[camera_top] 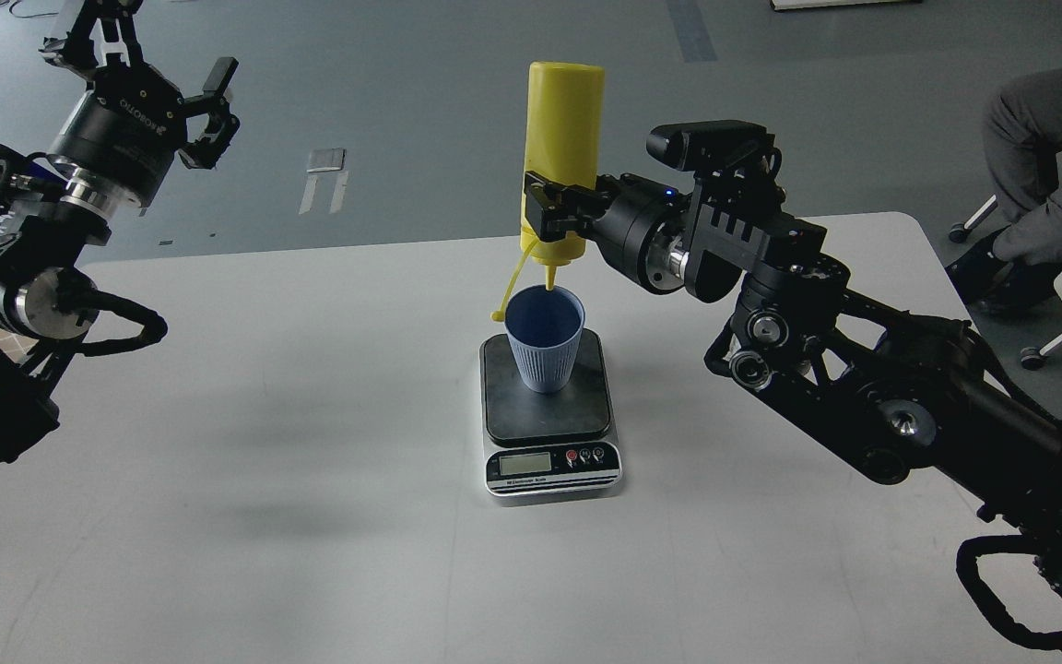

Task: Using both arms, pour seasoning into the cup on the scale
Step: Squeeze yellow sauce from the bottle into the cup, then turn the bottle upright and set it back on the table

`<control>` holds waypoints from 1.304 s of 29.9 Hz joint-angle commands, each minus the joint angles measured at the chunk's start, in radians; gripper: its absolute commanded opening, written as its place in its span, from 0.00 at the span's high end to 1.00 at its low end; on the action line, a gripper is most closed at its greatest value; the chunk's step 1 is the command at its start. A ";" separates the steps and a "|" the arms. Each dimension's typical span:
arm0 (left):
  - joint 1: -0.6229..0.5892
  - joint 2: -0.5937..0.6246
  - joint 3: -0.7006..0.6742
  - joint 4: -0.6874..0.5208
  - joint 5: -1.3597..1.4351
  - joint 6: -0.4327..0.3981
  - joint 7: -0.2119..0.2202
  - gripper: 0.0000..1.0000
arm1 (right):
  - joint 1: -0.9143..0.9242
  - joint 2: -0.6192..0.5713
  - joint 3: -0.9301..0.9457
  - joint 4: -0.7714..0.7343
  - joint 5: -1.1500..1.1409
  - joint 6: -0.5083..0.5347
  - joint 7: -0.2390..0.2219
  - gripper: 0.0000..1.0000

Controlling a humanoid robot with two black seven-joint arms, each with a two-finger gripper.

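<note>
Yellow plastic, the seasoning [561, 138] hangs inverted, its nozzle just above the mouth of the cup [544, 337], clamped near its shoulder by the right gripper [545, 210]. The cup stands on the scale [549, 420] at mid-counter [310, 443]. The left gripper [171, 83], fingers spread and empty, sits high and well apart. A hard squeeze or a drifting nozzle could spill onto the platform or tip the light cup. The cup's interior looks empty; the opaque bottle hides its fill.
</note>
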 commanded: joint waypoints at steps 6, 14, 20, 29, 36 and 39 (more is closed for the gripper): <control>0.001 -0.001 0.000 -0.002 0.000 0.000 0.000 0.02 | -0.028 0.072 0.299 -0.012 0.502 -0.001 -0.040 1.00; -0.001 -0.005 0.000 -0.002 0.000 0.002 0.000 0.02 | -0.058 0.054 0.589 -0.107 1.082 -0.042 -0.092 1.00; -0.003 -0.003 0.002 -0.002 0.000 0.002 0.000 0.02 | -0.132 -0.001 0.726 -0.234 1.533 -0.068 -0.088 1.00; -0.015 -0.008 0.005 -0.002 0.002 0.005 0.000 0.02 | -0.313 0.046 0.896 -0.250 1.959 -0.097 -0.085 1.00; -0.021 -0.012 0.005 -0.002 0.002 0.005 0.000 0.02 | -0.459 0.105 1.016 -0.241 2.043 -0.081 -0.083 1.00; -0.019 -0.012 0.005 -0.002 0.002 0.005 0.000 0.02 | -0.535 0.105 1.015 -0.227 2.052 -0.076 -0.082 1.00</control>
